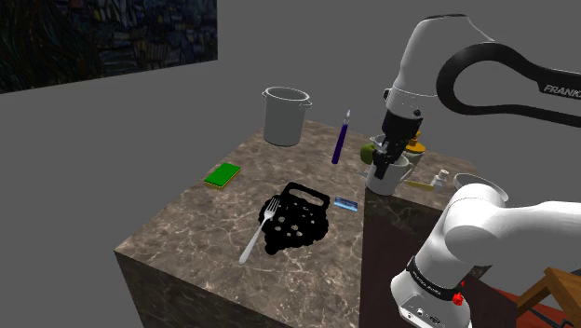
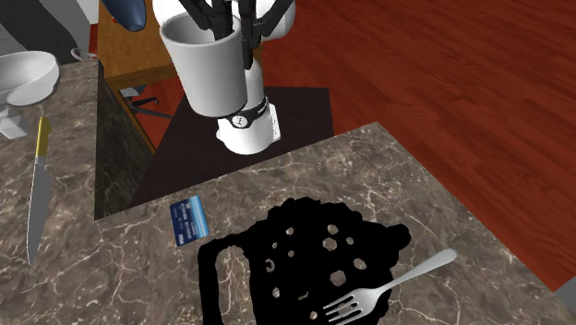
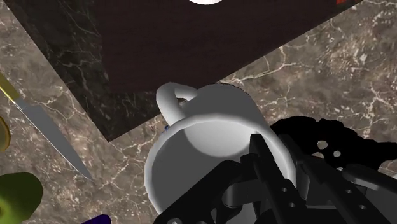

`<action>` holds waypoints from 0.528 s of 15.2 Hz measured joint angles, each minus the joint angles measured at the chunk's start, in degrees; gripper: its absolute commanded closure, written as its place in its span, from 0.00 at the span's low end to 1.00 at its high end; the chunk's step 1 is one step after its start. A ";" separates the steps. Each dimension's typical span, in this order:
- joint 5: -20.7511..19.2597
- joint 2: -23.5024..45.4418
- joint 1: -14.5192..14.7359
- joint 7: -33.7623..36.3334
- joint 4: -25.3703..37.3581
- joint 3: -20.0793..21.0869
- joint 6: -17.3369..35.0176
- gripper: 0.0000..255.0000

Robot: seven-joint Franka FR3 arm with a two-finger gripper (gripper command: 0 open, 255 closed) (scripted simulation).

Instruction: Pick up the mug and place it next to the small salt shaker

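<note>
The all-black two-finger end effector is closed on the wall of the plain white mug. One finger sits inside the cup and the other outside, so the rim is pinched between them. The mug hangs clear of the brown veined marble worktop, roughly upright with its mouth up, at the worktop's edge nearest the stand. In the second exterior view it hangs over the dark gap beside the slab, in front of the arm's white base. Its looped handle points away from the fingers.

In the shoulder view a small pale shaker stands to the mug's right, near but apart from it. A yellow-handled knife lies between them.

A flat black perforated trivet lies mid-worktop. A silver fork rests with its tines on the trivet and its handle running off it. A small blue card lies just beside the trivet, on the side towards the mug. Farther off in the shoulder view are a green rectangular sponge, a tall grey metal pot at the far edge, and a purple-handled utensil standing near the pot. A white bowl sits at the second exterior view's upper left
</note>
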 measured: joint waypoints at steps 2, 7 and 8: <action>-2.89 -1.71 -1.25 -2.93 -1.31 -3.34 -0.41 1.00; -10.16 -4.23 -4.61 -9.94 -2.25 -11.34 -1.66 1.00; -11.61 -3.57 -5.27 -11.24 -2.11 -12.91 -1.03 1.00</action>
